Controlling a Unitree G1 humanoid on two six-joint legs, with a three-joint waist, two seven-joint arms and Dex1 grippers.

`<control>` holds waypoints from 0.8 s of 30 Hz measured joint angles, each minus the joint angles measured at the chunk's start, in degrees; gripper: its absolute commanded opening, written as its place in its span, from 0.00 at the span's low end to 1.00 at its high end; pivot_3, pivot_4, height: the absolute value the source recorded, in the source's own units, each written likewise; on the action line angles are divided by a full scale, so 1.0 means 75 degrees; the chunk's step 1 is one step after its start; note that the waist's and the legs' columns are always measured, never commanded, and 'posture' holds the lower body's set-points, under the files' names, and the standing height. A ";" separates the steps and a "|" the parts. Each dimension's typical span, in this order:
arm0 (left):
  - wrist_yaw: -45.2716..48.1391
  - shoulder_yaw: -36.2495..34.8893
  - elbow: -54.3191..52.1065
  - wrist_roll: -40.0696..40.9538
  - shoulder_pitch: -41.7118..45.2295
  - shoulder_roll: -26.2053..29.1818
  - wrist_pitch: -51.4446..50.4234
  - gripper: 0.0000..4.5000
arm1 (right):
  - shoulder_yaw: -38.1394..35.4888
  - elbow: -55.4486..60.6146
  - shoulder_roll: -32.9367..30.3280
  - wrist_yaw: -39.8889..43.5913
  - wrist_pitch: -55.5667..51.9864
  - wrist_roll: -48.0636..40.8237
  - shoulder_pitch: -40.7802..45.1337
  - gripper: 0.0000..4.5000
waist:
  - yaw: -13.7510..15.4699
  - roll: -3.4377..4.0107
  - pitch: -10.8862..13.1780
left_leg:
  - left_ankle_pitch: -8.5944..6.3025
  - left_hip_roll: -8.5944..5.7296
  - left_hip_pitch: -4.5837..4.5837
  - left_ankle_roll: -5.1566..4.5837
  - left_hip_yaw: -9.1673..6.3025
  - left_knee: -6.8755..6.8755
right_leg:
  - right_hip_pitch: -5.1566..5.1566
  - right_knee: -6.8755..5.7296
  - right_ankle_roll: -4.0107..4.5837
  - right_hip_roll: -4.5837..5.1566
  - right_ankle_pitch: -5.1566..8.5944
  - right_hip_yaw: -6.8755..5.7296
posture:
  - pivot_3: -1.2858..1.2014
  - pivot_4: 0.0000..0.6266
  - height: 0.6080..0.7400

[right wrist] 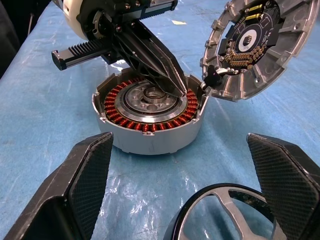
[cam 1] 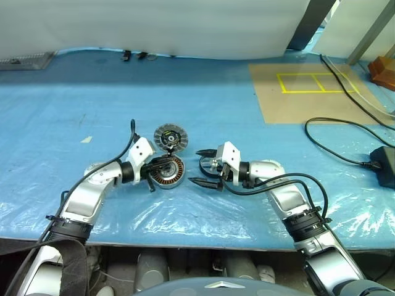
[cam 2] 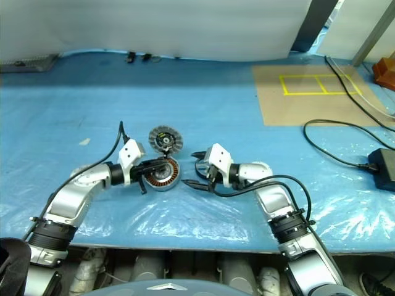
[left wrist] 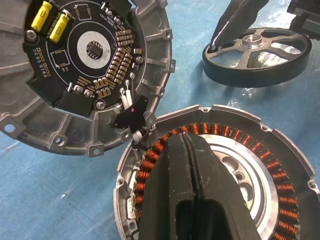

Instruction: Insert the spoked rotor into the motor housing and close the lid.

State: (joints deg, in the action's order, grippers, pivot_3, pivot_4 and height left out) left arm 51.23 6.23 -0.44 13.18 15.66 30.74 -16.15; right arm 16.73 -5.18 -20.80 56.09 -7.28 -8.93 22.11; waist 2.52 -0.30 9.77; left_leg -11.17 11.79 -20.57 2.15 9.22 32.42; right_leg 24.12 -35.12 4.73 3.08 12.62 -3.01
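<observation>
Blue-covered bench [cam 1: 247,123]. Motor housing [cam 1: 170,171] open, lid [cam 1: 169,137] tilted behind. Left pincer [right wrist: 175,85] closed, over windings. Right pincer [cam 1: 204,167] spread around spoked rotor [left wrist: 256,55] beside housing. Advice: grip rim evenly, keep level over housing.

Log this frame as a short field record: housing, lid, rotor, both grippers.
housing: round silver motor housing with copper windings, open, on blue sheet
lid: round disc lid, circuit-board face showing, swung open, joined at the housing's rim
rotor: black spoked rotor on sheet, not inserted
left gripper: shut, tips over windings
right gripper: open, straddling rotor
</observation>
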 measured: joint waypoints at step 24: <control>0.0468 0.0018 -0.0584 0.0410 -0.0212 0.0530 -0.0828 0.01 | 0.0001 0.0000 0.0001 -0.0002 0.0001 0.0048 0.0001 1.00 | -0.0003 0.0000 0.0000 | -0.0002 0.0000 0.0004 0.0008 0.0000 -0.0003 | 0.0000 0.0000 0.0000 0.0000 0.0000 0.0000 | 0.52 0.24 1.00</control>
State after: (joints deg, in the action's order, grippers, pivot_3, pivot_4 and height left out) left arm 54.74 6.37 -4.82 16.26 14.07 34.72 -22.36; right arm 16.74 -5.19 -20.80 56.07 -7.27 -8.57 22.11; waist 2.49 -0.30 9.77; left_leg -11.18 11.79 -20.54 2.21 9.22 32.40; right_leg 24.12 -35.12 4.73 3.08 12.62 -3.01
